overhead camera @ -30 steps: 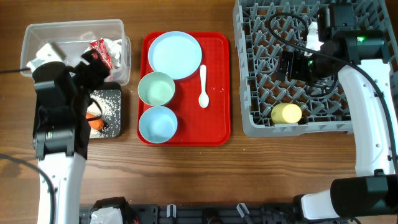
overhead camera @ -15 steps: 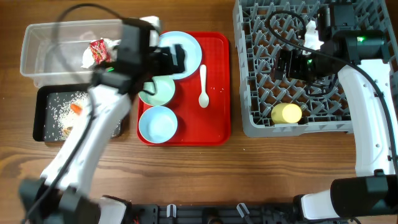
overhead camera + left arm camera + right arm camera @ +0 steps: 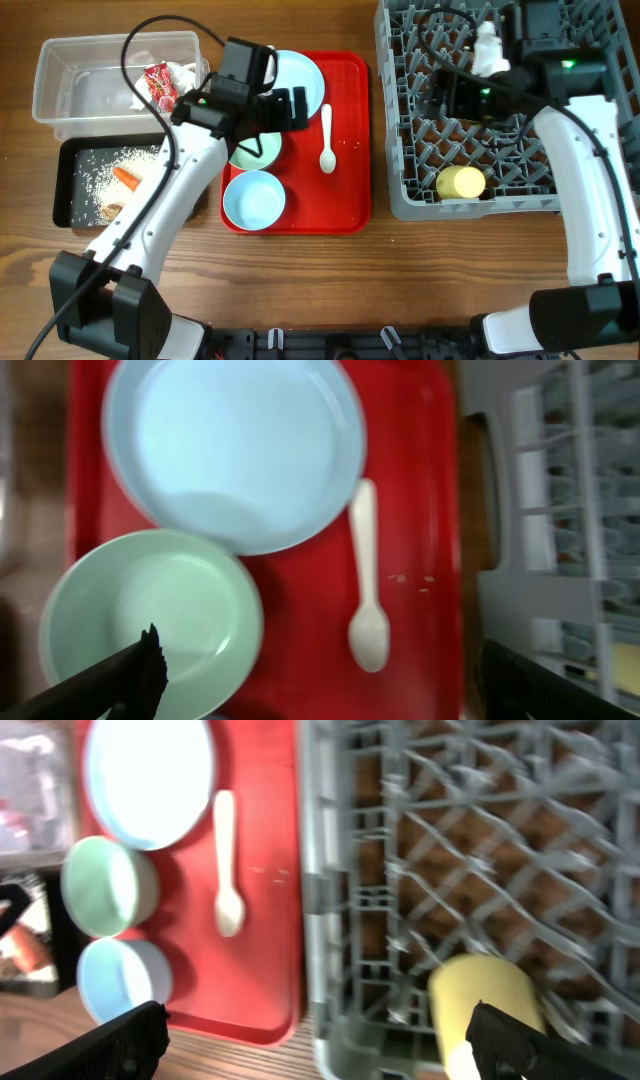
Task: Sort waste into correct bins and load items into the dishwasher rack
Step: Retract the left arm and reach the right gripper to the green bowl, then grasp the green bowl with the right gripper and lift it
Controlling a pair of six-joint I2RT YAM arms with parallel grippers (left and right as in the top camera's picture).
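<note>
A wooden table was seen from above. At the far left sat a clear tub holding a red-and-white wrapper and a white tissue. Just nearer than it, a black tub held scattered rice, a carrot and a brown scrap.

In the middle lay a red tray. On it were a plate at the far end, a mint bowl just nearer, a blue bowl nearest, and a spoon lying to their right. The left gripper hung over the plate's near edge, between the mint bowl and the spoon, its jaws spread wide and holding nothing.

At the right stood the rack, with a cup lying on its side near the rack's near edge. The right gripper hovered over the rack, farther away than the cup, its jaws also spread wide and empty.
</note>
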